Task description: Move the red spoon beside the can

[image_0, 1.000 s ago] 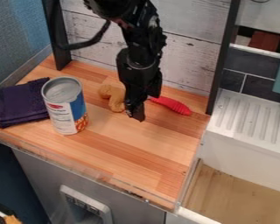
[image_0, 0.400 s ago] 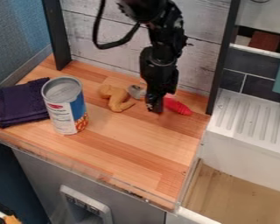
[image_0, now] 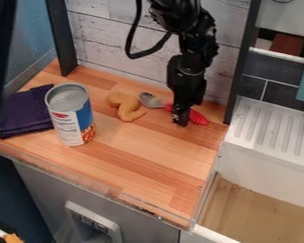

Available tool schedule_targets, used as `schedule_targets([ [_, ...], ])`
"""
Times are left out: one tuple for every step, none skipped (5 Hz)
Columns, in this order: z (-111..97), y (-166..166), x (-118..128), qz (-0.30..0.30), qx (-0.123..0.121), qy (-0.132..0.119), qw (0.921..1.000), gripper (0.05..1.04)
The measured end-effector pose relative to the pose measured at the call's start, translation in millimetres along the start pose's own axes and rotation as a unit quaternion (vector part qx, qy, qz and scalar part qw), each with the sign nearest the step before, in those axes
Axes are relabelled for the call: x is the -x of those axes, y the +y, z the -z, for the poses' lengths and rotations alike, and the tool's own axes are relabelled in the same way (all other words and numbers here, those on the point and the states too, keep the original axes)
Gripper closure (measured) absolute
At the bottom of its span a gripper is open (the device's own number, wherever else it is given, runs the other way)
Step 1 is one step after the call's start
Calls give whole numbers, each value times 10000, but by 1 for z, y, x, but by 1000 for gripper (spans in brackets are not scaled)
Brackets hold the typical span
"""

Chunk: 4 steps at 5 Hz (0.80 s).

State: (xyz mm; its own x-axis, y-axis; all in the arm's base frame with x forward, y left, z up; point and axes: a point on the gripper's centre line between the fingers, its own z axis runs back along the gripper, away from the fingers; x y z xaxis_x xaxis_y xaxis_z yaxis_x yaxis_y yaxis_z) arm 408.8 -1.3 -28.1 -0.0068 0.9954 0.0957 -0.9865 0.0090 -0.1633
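the claw point(image_0: 180, 121) hangs at the red-handled spoon point(image_0: 198, 117); how open it is, or whether gripping, i can't tell.

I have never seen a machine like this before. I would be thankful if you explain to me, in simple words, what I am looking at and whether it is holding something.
The black machine is a robot arm, coming in from the top edge. At its lower end is the gripper, its "hand". A fixed camera looks down at a slant on a wooden counter.

On the counter, from left to right, lie a folded dark purple cloth, a standing can, a curved orange-brown object and a spoon with a red handle. The gripper hangs in front of that handle and partly hides it, so I cannot tell whether it holds the spoon. The spoon is not yet beside the can.
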Motion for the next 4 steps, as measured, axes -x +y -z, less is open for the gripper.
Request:
schedule_targets([
  [2, -1, 0, -13, -216, -155, 9996, 140],
  [3, 3, 2, -79, -274, -217, 9994, 434],
  [3, 4, 2, -112, -301, -232, 9992, 669],
  [3, 5, 3, -83, -315, -199, 9993, 673],
])
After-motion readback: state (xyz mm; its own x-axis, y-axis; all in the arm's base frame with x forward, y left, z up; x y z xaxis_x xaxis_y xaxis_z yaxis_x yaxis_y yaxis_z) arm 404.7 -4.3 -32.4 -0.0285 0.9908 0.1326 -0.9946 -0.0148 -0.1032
